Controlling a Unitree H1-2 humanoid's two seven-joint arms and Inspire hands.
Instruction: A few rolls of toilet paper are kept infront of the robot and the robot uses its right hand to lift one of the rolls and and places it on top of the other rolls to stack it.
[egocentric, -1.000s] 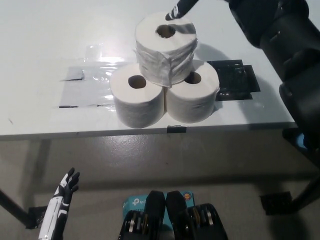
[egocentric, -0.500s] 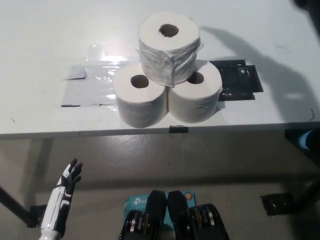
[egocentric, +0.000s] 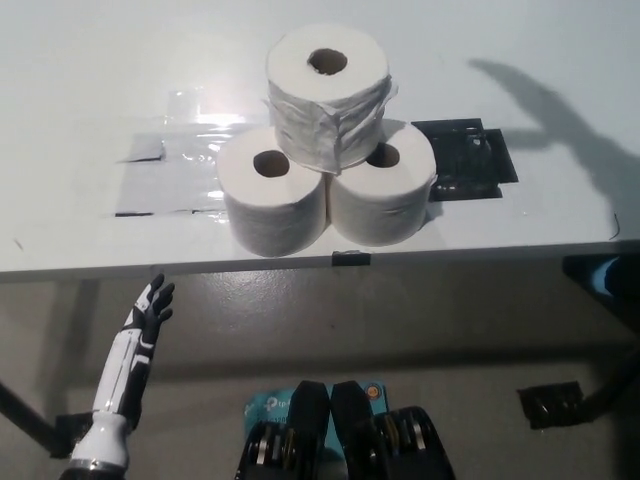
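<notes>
Three white toilet paper rolls stand near the table's front edge. The top roll (egocentric: 328, 88) rests upright across the lower left roll (egocentric: 272, 202) and the lower right roll (egocentric: 384, 195), with loose wrap around its side. My black right hand is out of the picture; only its shadow (egocentric: 560, 120) falls on the table at the right. My white left hand (egocentric: 148, 312) hangs below the table edge at the lower left, fingers apart, holding nothing.
The white table (egocentric: 80, 80) carries a patch of clear and grey tape (egocentric: 165, 180) left of the rolls and a black mat (egocentric: 465, 158) to their right. A dark clip (egocentric: 350, 258) sits on the front edge. The floor lies below.
My right arm has left the picture upward and to the right, leaving the top roll resting on the two lower ones. My left hand has risen a little toward the table edge.
</notes>
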